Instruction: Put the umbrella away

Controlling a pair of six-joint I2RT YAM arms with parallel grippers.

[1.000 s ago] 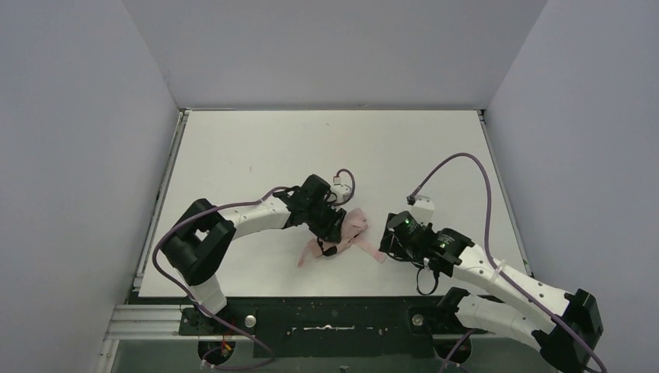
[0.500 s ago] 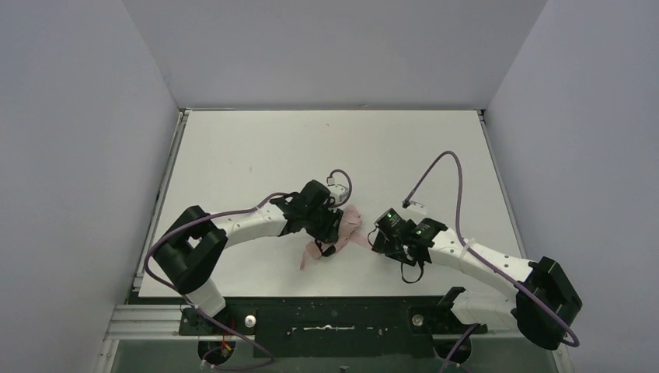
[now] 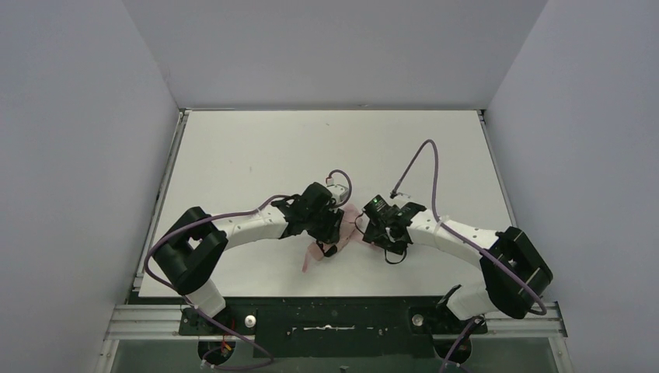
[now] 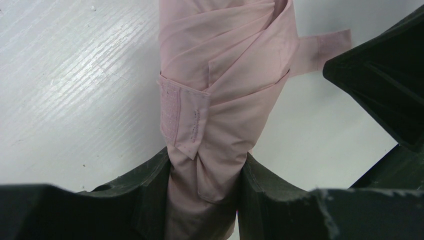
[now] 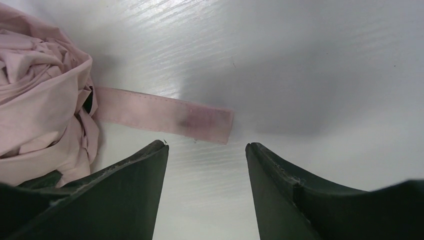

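Your left tool [image 4: 205, 172] is pinching the umbrella [image 4: 225, 85] around its gathered pink fabric, with the cloth squeezed between both fingers. Seen from above, the bundle lies a little toward 6 o'clock of the middle of the surface [image 3: 256, 148]. The left tool is at its 9 o'clock and your right tool [image 5: 206, 150] at its 3 o'clock.

The right tool is spread and holds nothing. In its own view the strap [image 5: 165, 114] lies flat on the surface just beyond the fingertips, running from the bundle at 9 o'clock toward 3 o'clock.

Expect the umbrella to be light and soft. Its loose folds will probably slide and bulge rather than resist, so a grip on cloth alone is likely to slip. The strap looks thin and limp, so I judge you should take it at its free end, pinching low against the surface. Then wrap it round to the fastening patch [image 4: 177, 115], on the bundle's 9 o'clock side in the left wrist view.
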